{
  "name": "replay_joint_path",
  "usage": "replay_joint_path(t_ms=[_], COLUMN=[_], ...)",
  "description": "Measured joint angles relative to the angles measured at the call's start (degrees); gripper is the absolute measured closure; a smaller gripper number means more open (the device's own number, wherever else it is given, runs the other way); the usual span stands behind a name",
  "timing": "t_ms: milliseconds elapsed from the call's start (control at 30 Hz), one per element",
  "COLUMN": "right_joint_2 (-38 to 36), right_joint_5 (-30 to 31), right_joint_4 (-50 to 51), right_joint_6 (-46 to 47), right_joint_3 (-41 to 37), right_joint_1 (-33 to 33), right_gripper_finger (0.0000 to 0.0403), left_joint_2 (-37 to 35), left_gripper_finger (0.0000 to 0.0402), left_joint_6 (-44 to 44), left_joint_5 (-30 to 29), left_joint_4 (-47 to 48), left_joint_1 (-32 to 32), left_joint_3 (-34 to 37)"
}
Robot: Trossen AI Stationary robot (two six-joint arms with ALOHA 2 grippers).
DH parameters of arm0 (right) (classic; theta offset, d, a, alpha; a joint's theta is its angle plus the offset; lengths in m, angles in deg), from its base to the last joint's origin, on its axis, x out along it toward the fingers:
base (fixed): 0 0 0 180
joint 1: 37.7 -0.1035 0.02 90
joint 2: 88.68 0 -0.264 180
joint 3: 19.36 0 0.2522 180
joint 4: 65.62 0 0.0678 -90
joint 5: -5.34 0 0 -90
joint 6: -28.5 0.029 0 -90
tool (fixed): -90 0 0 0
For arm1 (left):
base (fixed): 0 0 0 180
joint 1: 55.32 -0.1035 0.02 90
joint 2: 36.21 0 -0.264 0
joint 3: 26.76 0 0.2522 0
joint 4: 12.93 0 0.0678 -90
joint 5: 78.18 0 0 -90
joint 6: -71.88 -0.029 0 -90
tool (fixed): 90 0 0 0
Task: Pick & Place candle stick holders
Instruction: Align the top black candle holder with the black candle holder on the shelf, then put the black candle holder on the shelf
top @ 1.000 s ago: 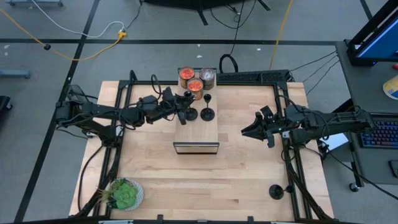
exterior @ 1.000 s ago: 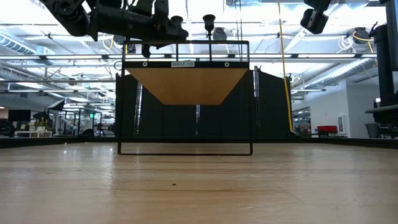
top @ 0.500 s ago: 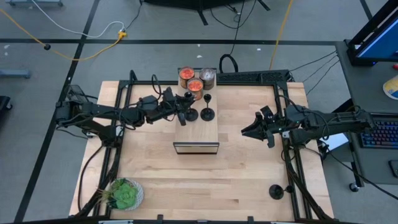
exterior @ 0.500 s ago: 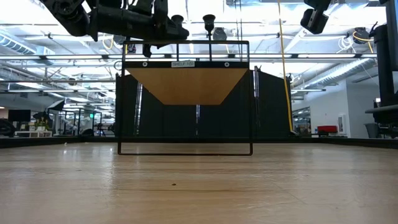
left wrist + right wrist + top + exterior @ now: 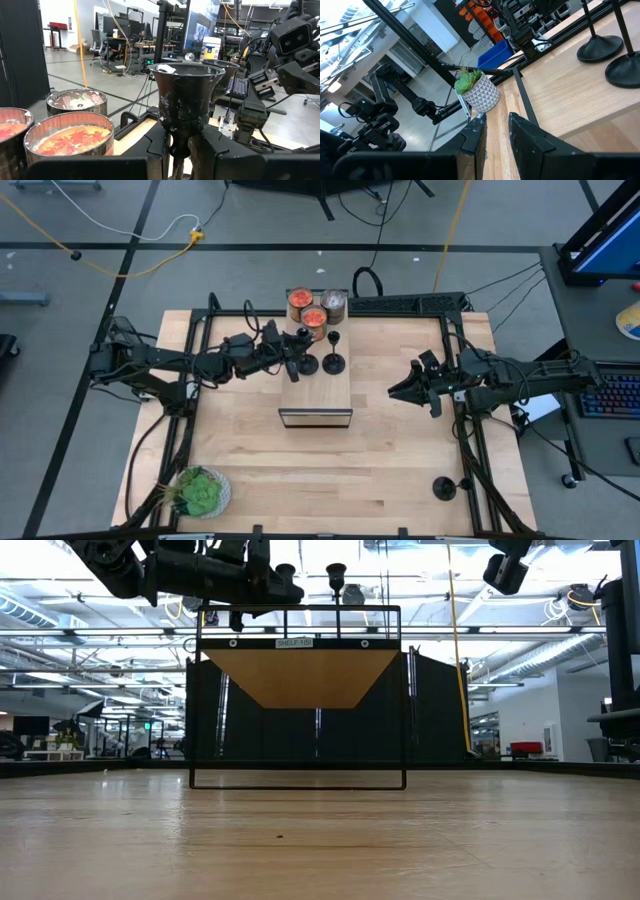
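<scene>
Three black candle stick holders show. One (image 5: 306, 361) stands upright on the wooden shelf top (image 5: 316, 395), and my left gripper (image 5: 296, 355) is shut on it. Its cup top (image 5: 187, 90) fills the left wrist view. A second holder (image 5: 334, 361) stands on its round base beside it on the shelf. The third (image 5: 443, 487) stands on the table near the right front. My right gripper (image 5: 398, 392) is open and empty, in the air to the right of the shelf. My left gripper pinches the holder's thin stem (image 5: 179, 148) just below the cup, between its two fingers (image 5: 156, 145). The fingers come level from the table's left side and lie across the stem. The holder is upright. I cannot tell whether its base touches the shelf top.
Two jars with red and orange contents (image 5: 300, 298) (image 5: 314, 318) and a silvery jar (image 5: 334, 302) stand at the shelf's far end, close behind the holders. A potted plant (image 5: 203, 492) sits at the table's near left corner. Bare wood lies in front of the shelf.
</scene>
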Motion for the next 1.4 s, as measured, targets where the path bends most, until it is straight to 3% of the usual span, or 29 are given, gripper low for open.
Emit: replay_joint_path(t_ms=[233, 700, 1400], right_joint_2=[0.0, 0.0, 0.0], right_joint_5=[0.0, 0.0, 0.0], right_joint_4=[0.0, 0.0, 0.0], right_joint_6=[0.0, 0.0, 0.0], right_joint_3=[0.0, 0.0, 0.0], right_joint_1=[0.0, 0.0, 0.0], right_gripper_finger=[0.033, 0.033, 0.033], left_joint_2=[0.0, -0.3, -5.7], left_gripper_finger=[0.0333, 0.0252, 0.0226], left_joint_6=[0.2, 1.6, -0.1], left_joint_5=[0.0, 0.0, -0.1], left_joint_4=[0.0, 0.0, -0.2], left_joint_1=[0.0, 0.0, 0.0], left_joint_3=[0.0, 0.0, 0.0])
